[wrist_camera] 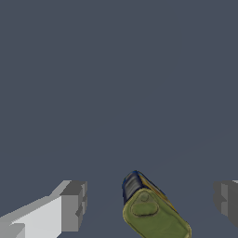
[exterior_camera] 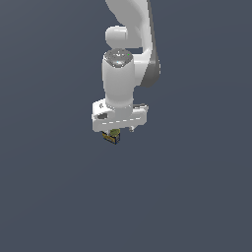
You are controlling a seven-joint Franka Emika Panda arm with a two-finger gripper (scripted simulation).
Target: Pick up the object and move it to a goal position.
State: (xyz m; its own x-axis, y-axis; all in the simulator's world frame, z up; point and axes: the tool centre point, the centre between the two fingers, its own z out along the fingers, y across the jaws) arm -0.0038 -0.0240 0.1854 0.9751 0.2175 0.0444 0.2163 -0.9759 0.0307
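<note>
The object [exterior_camera: 111, 136] is a small block with an olive-green top and yellow-orange and dark blue sides. In the exterior view it lies just below the white gripper [exterior_camera: 117, 130], whose hand hides part of it. In the wrist view the object [wrist_camera: 151, 211] lies between the two grey fingers [wrist_camera: 72, 207], tilted relative to them, with a clear gap on each side. The gripper [wrist_camera: 148, 201] is open and is not touching the block.
The plain dark grey-blue ground [exterior_camera: 197, 197] spreads all round the block. The white arm [exterior_camera: 129, 34] rises from the gripper toward the top of the exterior view. No other object shows.
</note>
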